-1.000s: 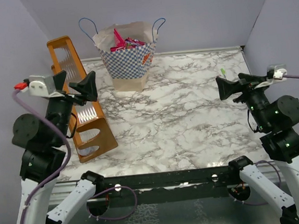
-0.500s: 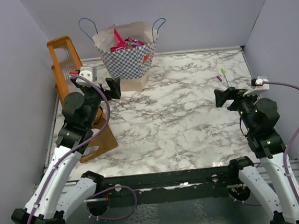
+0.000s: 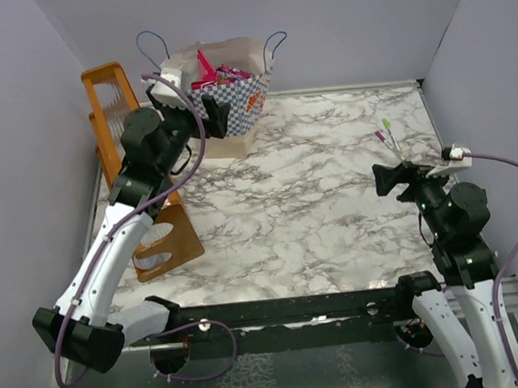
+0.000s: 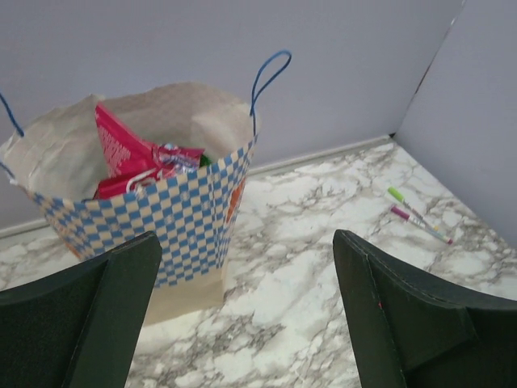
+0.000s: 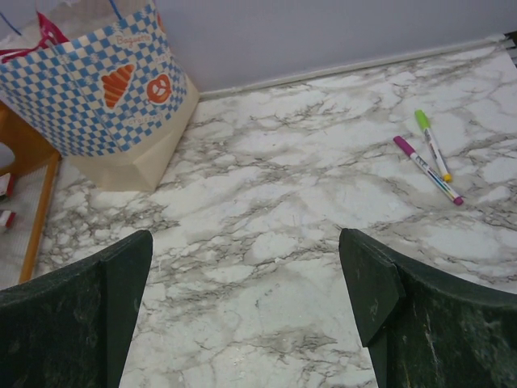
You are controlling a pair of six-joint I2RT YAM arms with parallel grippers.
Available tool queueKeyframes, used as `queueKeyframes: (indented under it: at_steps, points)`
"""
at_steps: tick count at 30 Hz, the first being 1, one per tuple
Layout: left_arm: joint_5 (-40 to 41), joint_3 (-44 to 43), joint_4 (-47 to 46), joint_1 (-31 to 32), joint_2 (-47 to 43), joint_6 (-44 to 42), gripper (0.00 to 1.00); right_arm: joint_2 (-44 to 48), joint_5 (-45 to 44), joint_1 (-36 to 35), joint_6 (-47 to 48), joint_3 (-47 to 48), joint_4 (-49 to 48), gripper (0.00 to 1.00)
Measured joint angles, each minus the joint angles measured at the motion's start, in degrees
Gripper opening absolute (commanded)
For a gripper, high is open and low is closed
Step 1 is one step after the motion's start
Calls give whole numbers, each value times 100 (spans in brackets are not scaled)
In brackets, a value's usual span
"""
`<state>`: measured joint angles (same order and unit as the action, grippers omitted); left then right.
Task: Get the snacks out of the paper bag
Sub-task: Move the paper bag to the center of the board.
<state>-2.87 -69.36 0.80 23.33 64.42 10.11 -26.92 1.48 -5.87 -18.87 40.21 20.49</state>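
Reaching for the bag looks like the step in hand: the left tool, jaws wide apart and empty, hangs just in front of the paper bag. The bag stands upright at the far edge of the desk, toward the far-left corner, just beside the orange wooden rack. The snacks all sit inside it. Next, the tool probably has to clear the rim, dip into the mouth and close on the pink-red pouch without dragging the light bag. The right tool, jaws also apart, hovers empty near the right edge. Count: one bag with two blue cord handles, one rack, two markers by the right edge. At least two pink-red packets and a sliver of green show; the rest are hidden.
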Motion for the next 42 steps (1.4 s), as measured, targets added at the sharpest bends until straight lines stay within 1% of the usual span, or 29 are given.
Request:
queueKeyframes:
  at_steps: [3,6,13,20,28,30,32,34,38,41,42]
  points:
    - [-175,-933,240,-2,566,168,89,310,195,0,-39,-162,-63,99]
    - [-448,-1598,297,-15,1062,341,89,374,332,11,-46,-216,-70,99]
    - [-935,-2951,337,-24,2411,833,83,382,514,33,-59,-225,-76,99]
    - [-1115,-3733,175,-24,3864,1462,77,531,538,35,-101,-282,-90,99]
    - [-1045,-4804,164,-42,5501,1626,70,533,568,35,-101,-284,-103,99]
    - [-957,-5088,278,-39,5683,1609,69,538,592,35,-101,-284,-103,99]
    - [-815,-5598,203,-39,6002,1537,68,570,623,35,-101,-284,-107,99]
    - [-680,-5823,127,-33,6172,1438,68,592,664,35,-101,-284,-114,99]
    - [-522,-5831,-72,-35,6229,1320,60,599,699,35,-101,-284,-120,99]
    - [-522,-5840,-302,-22,6295,1255,58,599,697,35,-101,-284,-122,99]
    - [-520,-5864,-350,7,6339,1217,56,599,697,35,-101,-284,-120,99]
